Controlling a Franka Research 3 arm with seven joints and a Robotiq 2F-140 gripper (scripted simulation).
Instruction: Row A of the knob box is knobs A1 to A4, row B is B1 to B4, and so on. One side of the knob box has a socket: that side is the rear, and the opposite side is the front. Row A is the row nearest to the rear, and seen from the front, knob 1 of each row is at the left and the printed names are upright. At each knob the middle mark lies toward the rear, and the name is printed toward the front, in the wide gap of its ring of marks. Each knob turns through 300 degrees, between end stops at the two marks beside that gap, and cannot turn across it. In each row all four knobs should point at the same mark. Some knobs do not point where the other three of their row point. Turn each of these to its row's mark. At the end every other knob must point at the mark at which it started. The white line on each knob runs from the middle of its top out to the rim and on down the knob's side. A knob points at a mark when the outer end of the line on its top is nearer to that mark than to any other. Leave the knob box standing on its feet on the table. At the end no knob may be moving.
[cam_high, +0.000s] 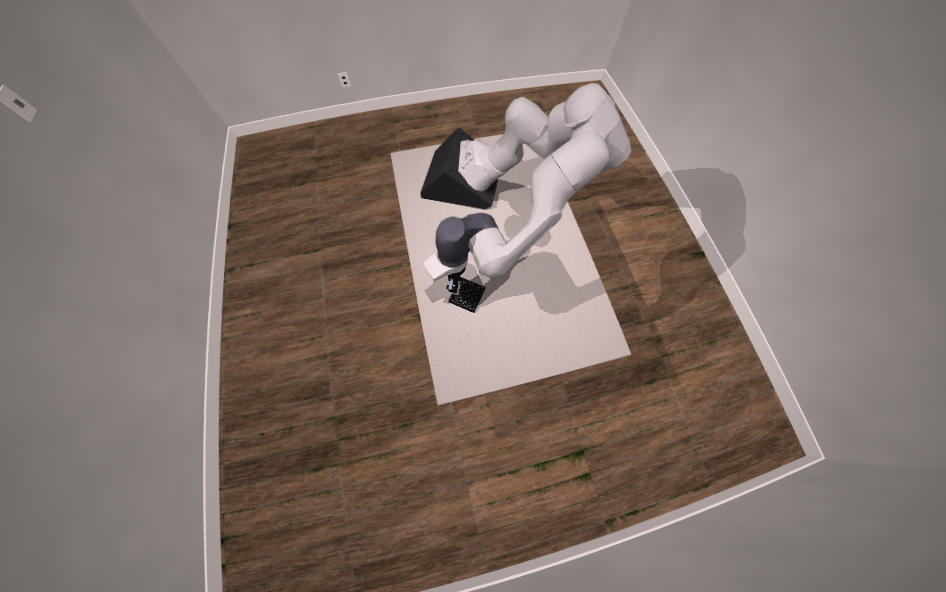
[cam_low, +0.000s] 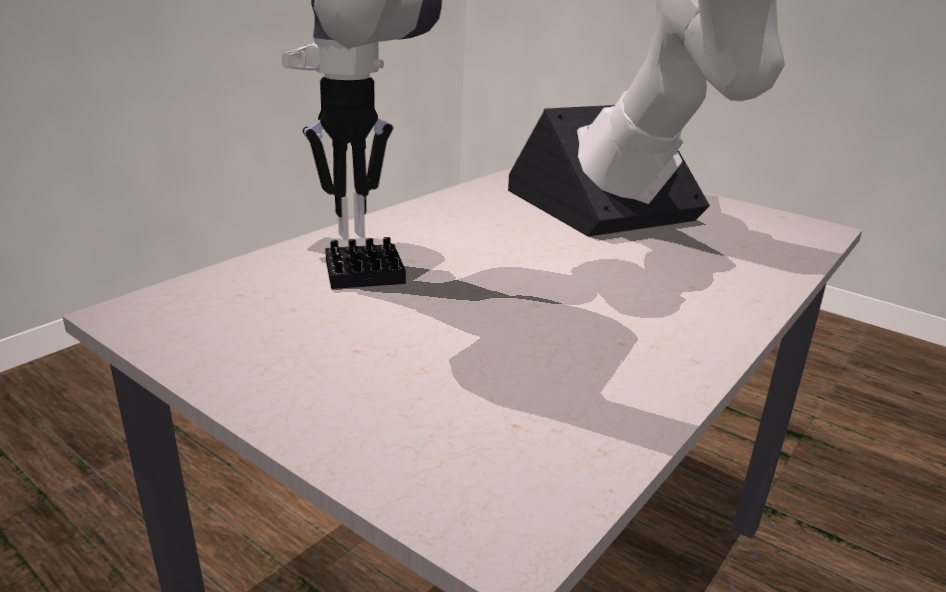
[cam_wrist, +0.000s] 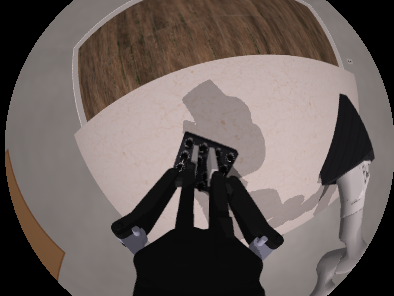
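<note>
The black knob box (cam_high: 466, 296) (cam_low: 348, 281) (cam_wrist: 220, 146) stands flat on the table. Its socket (cam_low: 368, 279) shows on the side toward the exterior camera. Three rows of four upright knobs show there. My gripper (cam_high: 453, 286) (cam_low: 351, 233) (cam_wrist: 202, 154) points straight down, its fingers a narrow gap apart with nothing held. The tips are just above the row farthest from the socket, either side of its second knob (cam_low: 352, 245) from the left in the exterior view. In the wrist view the fingers hide part of the box. The white lines and printed names are too small to read.
The pale table (cam_high: 530, 335) (cam_low: 279, 363) (cam_wrist: 150, 125) carries the black wedge-shaped arm base (cam_high: 446, 174) (cam_low: 558, 167) (cam_wrist: 345, 145) well away from the box. The box stands near one long table edge. The arm's shadow falls across the table beside it.
</note>
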